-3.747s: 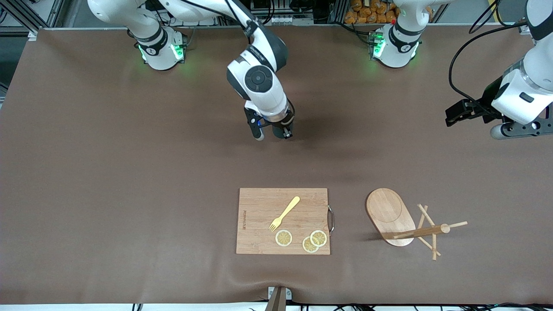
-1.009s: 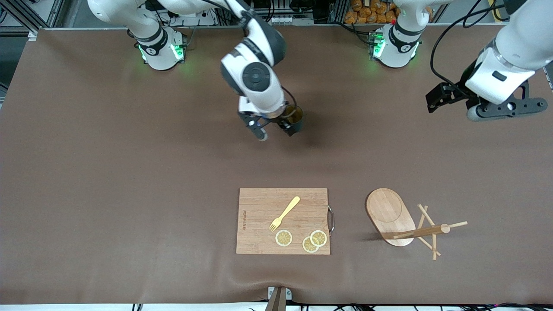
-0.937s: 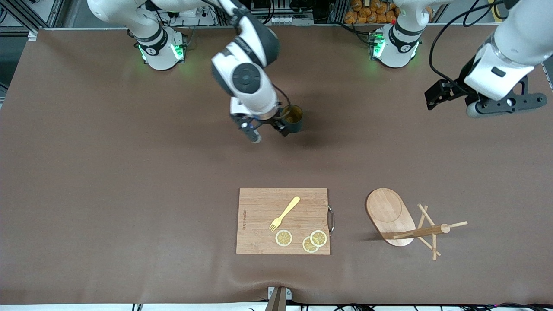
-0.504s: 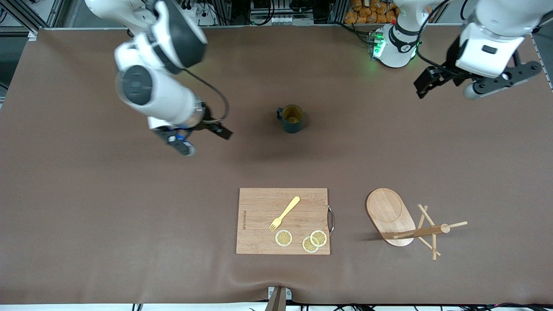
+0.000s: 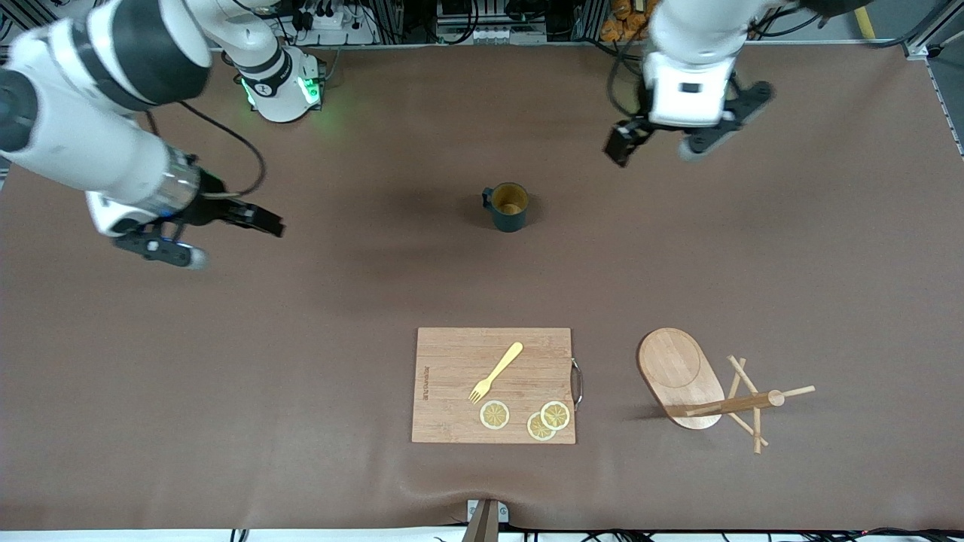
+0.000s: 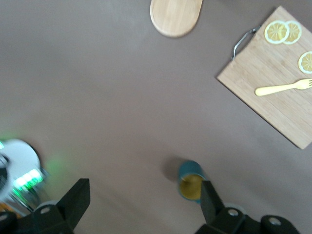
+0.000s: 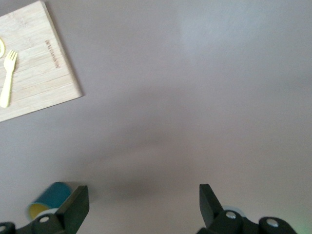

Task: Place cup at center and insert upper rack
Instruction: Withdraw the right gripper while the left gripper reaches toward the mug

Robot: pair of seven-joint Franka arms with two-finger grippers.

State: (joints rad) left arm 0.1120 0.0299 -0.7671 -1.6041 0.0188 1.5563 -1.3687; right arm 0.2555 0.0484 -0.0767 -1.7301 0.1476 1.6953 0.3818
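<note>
From the front, the cup point(image 5: 507, 207) stands upright and alone on the table point(image 5: 301, 376), about mid-table, so the placing step looks done. The upper rack point(image 5: 708, 391) stands nearer the camera, toward the left arm's end, beside the cutting board point(image 5: 452, 391) that carries a fork point(image 5: 495, 372) and lemon slices point(image 5: 527, 418). I'd judge the cup is next; that calls for the left arm to reach down toward it. The left end effector point(image 5: 654, 143) hangs over bare table between its base and the cup, fingers apart and empty. The right end effector point(image 5: 226, 237) is out over its own end of the table, fingers spread, holding nothing.

The left wrist view looks straight down: both fingers point(image 6: 73, 202) wide apart, the cup point(image 6: 191, 180) by one of them, the rack's oval base point(image 6: 175, 17) and the board point(image 6: 273, 83) well off.

The right wrist view shows spread fingers point(image 7: 75, 207) over plain mat, with the cup point(image 7: 48, 200) at the edge and a corner of the board point(image 7: 39, 87).
</note>
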